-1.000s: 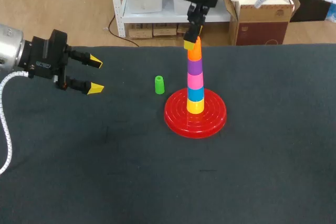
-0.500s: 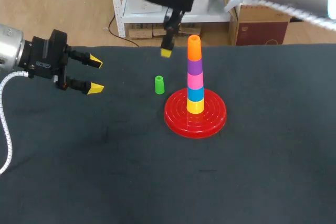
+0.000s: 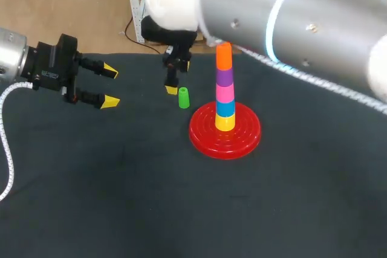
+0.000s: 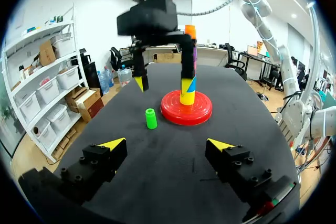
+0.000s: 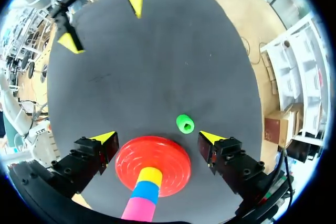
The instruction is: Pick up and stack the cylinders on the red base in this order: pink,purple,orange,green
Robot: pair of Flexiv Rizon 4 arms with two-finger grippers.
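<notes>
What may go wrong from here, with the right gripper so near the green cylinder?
The small green cylinder stands upright near the open right gripper; an off-centre descent might tip it. The right arm hangs close to the stack, so a swing might knock the orange cylinder off.

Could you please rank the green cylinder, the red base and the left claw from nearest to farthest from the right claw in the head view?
1. green cylinder, just beside the right claw.
2. red base, farther off to the right.
3. left claw, across the table at the left.
</notes>
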